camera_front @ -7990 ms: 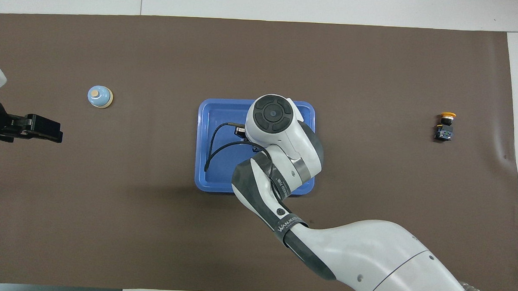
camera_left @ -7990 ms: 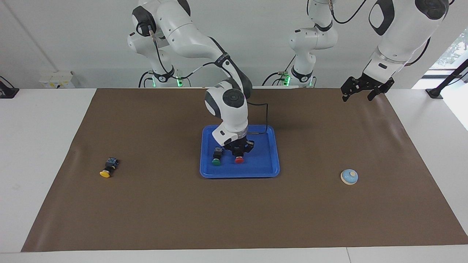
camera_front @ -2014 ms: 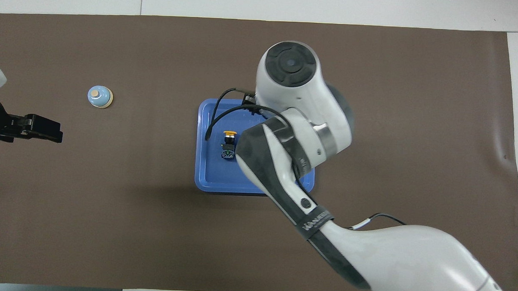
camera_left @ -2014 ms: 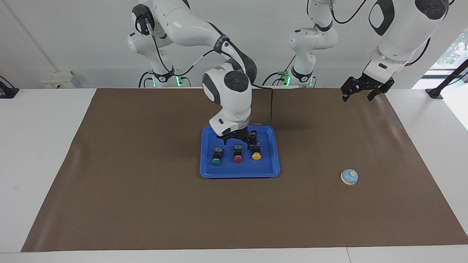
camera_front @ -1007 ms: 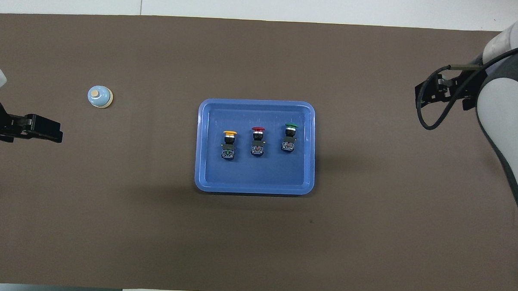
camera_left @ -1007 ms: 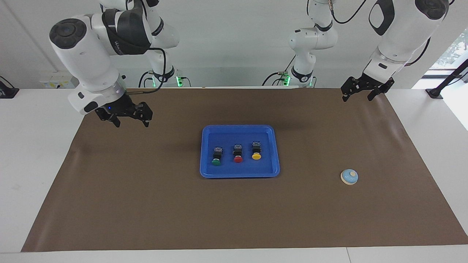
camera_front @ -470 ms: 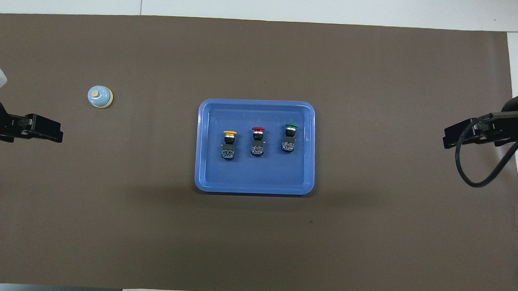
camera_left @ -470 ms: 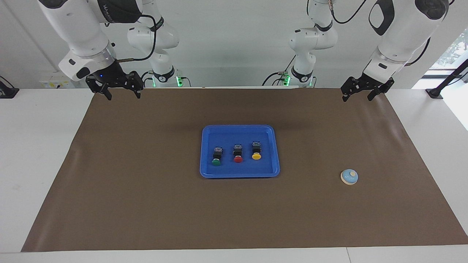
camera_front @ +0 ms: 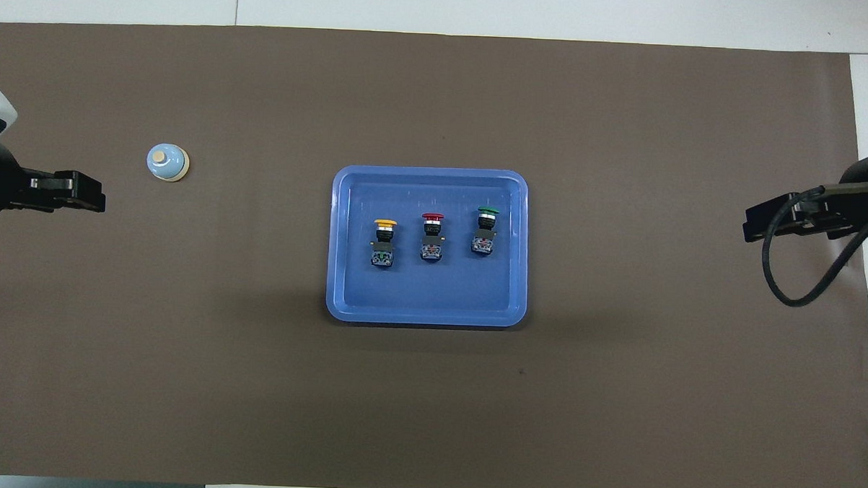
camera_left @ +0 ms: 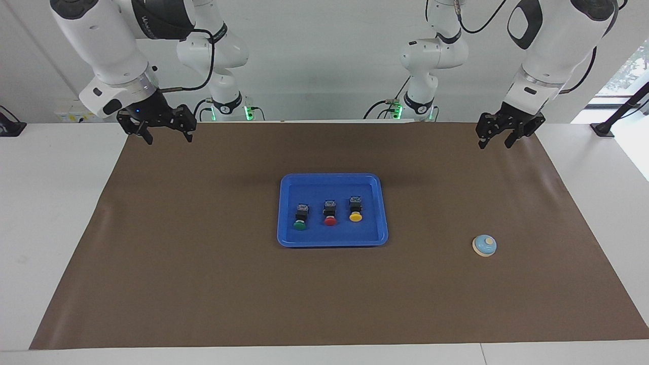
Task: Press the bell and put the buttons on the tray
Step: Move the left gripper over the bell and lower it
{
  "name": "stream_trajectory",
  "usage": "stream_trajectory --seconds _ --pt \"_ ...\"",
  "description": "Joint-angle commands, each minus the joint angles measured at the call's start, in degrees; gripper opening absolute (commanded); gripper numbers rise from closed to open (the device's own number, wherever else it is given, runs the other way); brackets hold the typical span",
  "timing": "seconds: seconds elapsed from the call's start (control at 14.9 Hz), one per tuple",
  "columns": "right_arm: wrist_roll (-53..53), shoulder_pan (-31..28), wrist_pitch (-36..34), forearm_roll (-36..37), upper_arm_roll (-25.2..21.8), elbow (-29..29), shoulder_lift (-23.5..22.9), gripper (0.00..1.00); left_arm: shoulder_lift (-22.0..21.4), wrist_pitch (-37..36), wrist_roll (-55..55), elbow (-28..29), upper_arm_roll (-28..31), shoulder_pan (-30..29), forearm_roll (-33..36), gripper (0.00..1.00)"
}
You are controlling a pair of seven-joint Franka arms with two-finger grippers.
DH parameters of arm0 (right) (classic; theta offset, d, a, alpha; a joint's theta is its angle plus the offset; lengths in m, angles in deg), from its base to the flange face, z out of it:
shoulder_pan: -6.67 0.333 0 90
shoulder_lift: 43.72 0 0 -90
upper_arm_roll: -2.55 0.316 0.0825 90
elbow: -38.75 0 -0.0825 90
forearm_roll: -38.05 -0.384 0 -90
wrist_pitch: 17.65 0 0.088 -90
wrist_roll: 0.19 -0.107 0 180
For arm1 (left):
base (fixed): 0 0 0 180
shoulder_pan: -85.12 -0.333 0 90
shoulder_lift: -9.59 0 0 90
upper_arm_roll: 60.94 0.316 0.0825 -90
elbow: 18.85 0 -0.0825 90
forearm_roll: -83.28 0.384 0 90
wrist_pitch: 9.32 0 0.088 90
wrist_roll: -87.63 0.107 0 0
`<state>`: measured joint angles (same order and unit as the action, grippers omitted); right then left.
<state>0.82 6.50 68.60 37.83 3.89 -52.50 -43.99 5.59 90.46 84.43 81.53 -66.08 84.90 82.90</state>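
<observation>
A brown mat covers most of a white table, with a pale wall at the robots' end. The tray lies at mid-mat, all four rims well inside the mat's edges. Within it, three buttons rest on their sides in a row, caps pointing to 12 o'clock in the overhead view: the yellow button toward the left arm's end, the red button in the middle, the green button toward the right arm's end, none touching another or the rim. The placing part of the task thus appears complete. The bell stands alone at about 9 o'clock from the tray, well apart from it, toward the left arm's end; whether it has been pressed cannot be told from its appearance, and that is judged to be the remaining step. The left gripper hangs near the mat's left edge in the overhead view, at roughly 12 o'clock from the bell in the facing view, jaws parted and empty. The right gripper waits over the mat's right side, about midway along it in the overhead view, jaws spread wide and empty. Bare mat surrounds the bell on all sides, so a descent onto its knob looks unobstructed; the mat's edge lies at 9 o'clock of the bell in the overhead view, well clear.
</observation>
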Motion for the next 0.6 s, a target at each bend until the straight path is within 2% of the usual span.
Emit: stream_trajectory --seconds 0.0,0.27,0.54 --pt "1.7 -0.1 -0.8 -0.7 -1.0 -1.4 2.3 1.00 5.7 6.1 -1.4 -0.9 0.5 0.7 -0.4 0.00" --pt "1.5 -0.1 -0.7 -0.7 -1.0 -1.6 2.4 1.00 18.7 17.3 -1.5 -3.9 0.6 1.1 0.6 0.00" --pt "1.3 -0.7 -0.7 -0.6 -1.0 -1.4 2.4 1.00 25.6 17.6 -1.4 -8.5 0.8 0.2 2.9 0.00"
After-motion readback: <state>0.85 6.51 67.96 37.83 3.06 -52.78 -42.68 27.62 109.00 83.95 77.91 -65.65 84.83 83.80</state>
